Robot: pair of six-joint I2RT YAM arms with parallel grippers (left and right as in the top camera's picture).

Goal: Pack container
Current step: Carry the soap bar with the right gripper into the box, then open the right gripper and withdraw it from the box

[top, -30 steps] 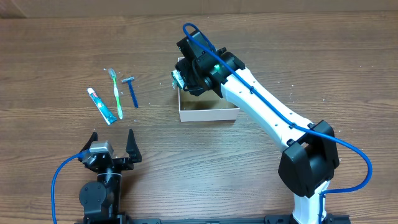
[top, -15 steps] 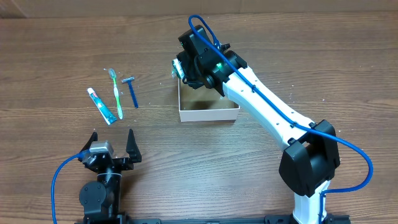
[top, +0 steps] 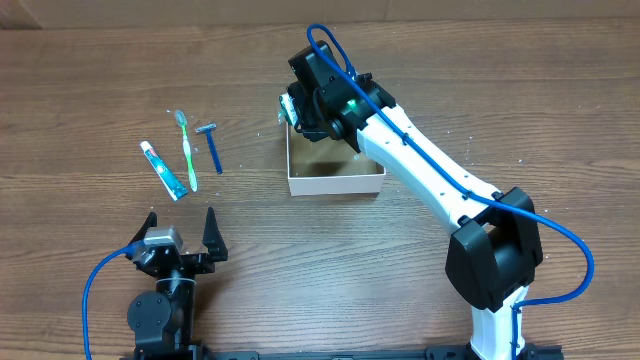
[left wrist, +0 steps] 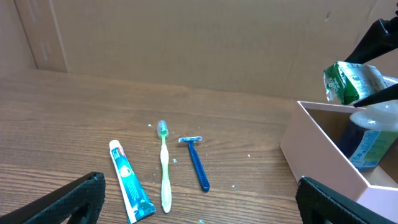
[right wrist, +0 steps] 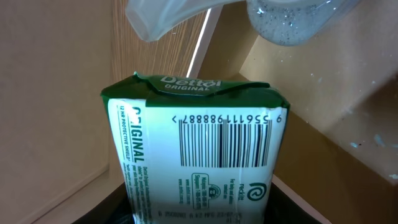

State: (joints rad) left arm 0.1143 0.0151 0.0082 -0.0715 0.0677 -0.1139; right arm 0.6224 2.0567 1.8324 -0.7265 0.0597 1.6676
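The container (top: 336, 182) is a shallow white-walled box at the table's centre. My right gripper (top: 294, 108) is shut on a green-and-white Dettol soap packet (right wrist: 196, 146) and holds it over the box's far-left corner. The packet also shows in the left wrist view (left wrist: 349, 79). A clear bottle with a blue-green label (left wrist: 368, 138) stands inside the box (left wrist: 323, 149). A toothpaste tube (top: 165, 170), a green toothbrush (top: 187, 148) and a blue razor (top: 212, 146) lie on the table to the left. My left gripper (top: 180, 232) is open and empty near the front edge.
The wooden table (top: 120, 80) has a cardboard wall (left wrist: 186, 37) along its far side. The right arm (top: 430, 180) reaches diagonally across the box's right side. The toiletries also show in the left wrist view, ahead of the open fingers (left wrist: 199, 205).
My right gripper has moved a little toward the far side with the soap packet, from over the box's left part to its far-left corner. The left arm has not moved.
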